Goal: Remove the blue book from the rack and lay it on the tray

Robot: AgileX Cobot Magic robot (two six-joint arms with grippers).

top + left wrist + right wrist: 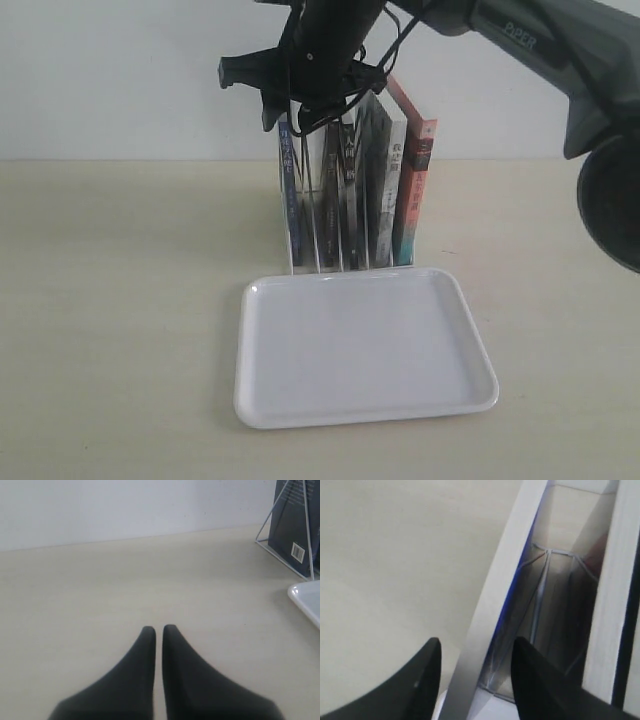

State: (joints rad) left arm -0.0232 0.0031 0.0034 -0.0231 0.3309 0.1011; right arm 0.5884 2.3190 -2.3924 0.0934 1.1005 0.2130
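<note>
The blue book [290, 190] stands upright in the leftmost slot of the wire rack [318, 232], at the far side of the desk [120, 300]. The white tray [262, 400] lies just in front of the rack, on the near side, with nothing on it. I have the right arm reaching across from the right. The right hand [477, 642] hangs over the top of that book with its fingers [427, 680] apart, one on either side of the pale page edge, and it has not yet gripped the book.

This step is the pinch. In the right wrist view the book's edge runs slantwise between the fingers and sits nearer one than the other. I want to centre the hand on it and square it to the cover before closing, so the book does not twist against the divider. I should also go a little lower so the pads take a good bite of cover and not only the top edge. The inner finger must stay clear of the neighbouring book [607, 595], which is close by. A thin paperback will likely flex, so I judge a firm grip and a straight upward pull safest.

The left hand [159, 630] sits low over the desk to the left of the rack, its fingers together and holding nothing.
</note>
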